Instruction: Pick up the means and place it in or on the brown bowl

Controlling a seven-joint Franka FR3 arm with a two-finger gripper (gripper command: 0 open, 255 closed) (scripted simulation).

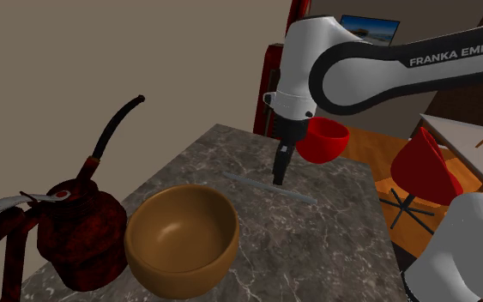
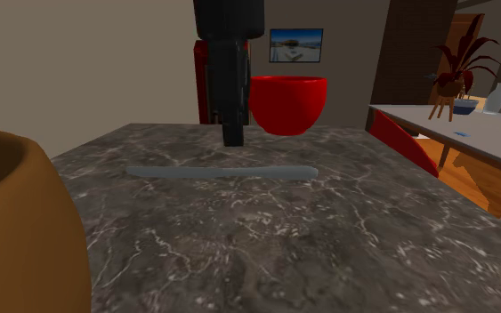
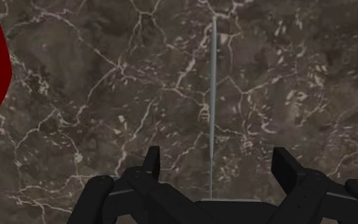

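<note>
Claw (image 3: 219, 160) is open, fingers (image 3: 152, 160) well apart, pointing straight down at the table (image 1: 334, 232), a dark marble top w/ pale veins. Thin grey rod (image 3: 213, 95) lies flat on the marble; in the wrist view it runs from between the two fingers straight away from the claw, and neither finger touches it, so it's not held. Shoulder view: claw tips sit just over the rod's middle, approx. at table height; can't tell if they touch the top. Second exterior view: rod lies crosswise, claw hangs right behind it.

Brown bowl (image 1: 182, 236) stands upright on the near end of the table in the shoulder view, well apart from the rod, w/ bare marble between. Its inside is bare.

Red bowl (image 1: 323, 140) sits at the far end of the table, beyond the claw; in the wrist view its rim shows off to one side of the claw, apart from the rod.

Dark red pot (image 1: 81, 227) w/ a long curved black spout stands just beside the brown bowl, on the shoulder view's left. Red chair (image 1: 424, 167) stands on the floor past the table's right edge in that view. Framed picture (image 2: 295, 44) hangs on the back wall.
</note>
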